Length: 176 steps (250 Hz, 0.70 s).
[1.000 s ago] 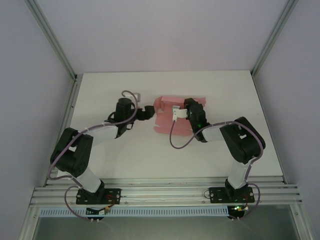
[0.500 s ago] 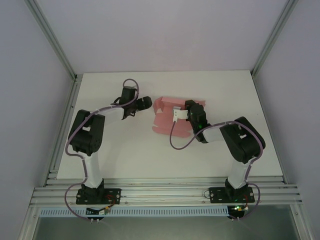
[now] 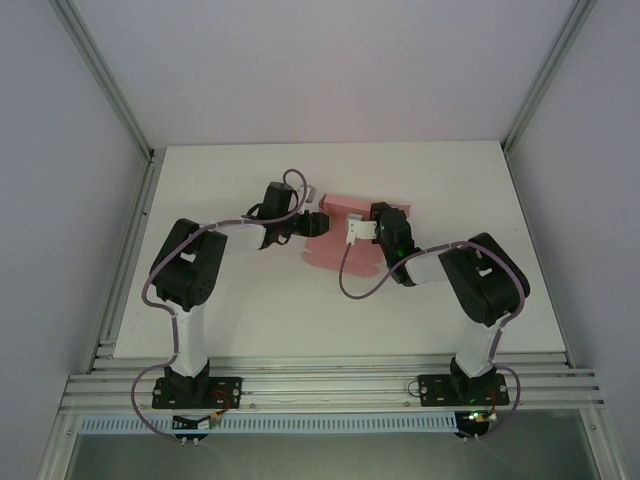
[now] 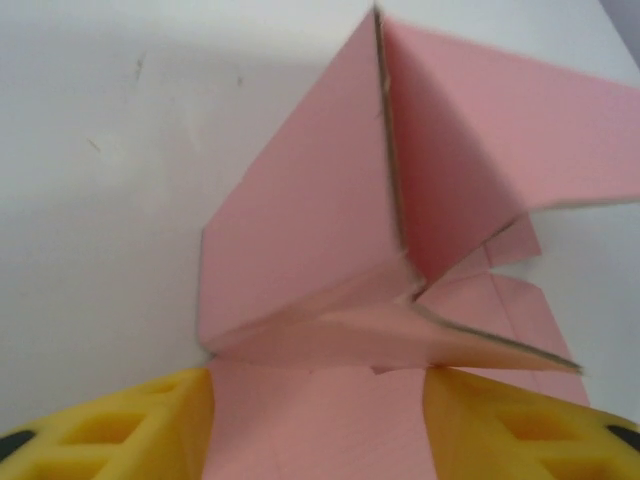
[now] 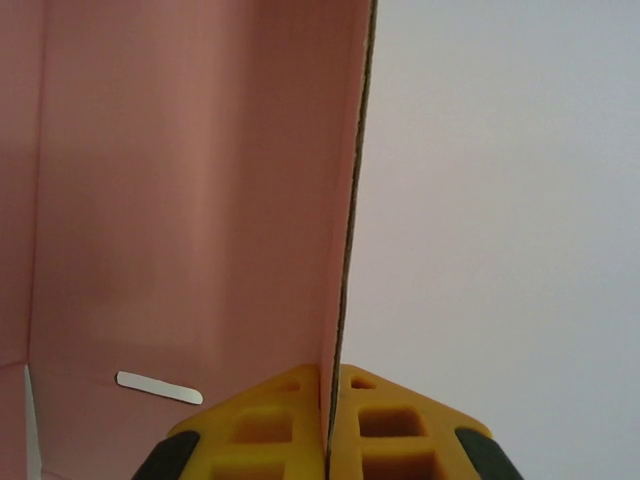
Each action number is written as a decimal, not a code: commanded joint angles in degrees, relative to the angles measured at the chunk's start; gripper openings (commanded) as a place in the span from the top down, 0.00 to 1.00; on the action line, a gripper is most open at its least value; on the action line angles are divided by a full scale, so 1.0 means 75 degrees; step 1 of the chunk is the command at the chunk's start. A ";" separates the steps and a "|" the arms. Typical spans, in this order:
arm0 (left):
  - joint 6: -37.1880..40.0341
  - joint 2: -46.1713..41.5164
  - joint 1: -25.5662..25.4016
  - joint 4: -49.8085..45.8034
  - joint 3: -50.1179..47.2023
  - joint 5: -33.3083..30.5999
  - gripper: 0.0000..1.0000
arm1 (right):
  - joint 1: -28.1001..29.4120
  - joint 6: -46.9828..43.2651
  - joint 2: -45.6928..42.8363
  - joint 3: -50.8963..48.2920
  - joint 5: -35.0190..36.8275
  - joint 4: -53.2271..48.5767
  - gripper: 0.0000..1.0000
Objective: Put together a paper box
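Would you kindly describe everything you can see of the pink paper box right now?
The paper box is thin matte pink paperboard, only part-folded: creased panels and tabs, one wall raised, raw edges showing. It lies on the white table, near its middle. The right gripper is shut on an upright panel's edge; the left gripper straddles a lower flap, jaws apart.
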 commanded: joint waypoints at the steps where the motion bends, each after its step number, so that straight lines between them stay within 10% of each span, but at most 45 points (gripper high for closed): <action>1: 0.0296 0.0036 -0.0167 0.0753 0.0017 -0.0594 0.54 | 0.0032 0.0150 0.0120 0.0093 -0.0250 -0.0522 1.00; 176: 0.0340 -0.0906 -0.0263 0.2090 -0.1846 -0.1132 0.62 | 0.0008 -0.0343 0.0277 -0.0198 -0.0491 -0.0037 1.00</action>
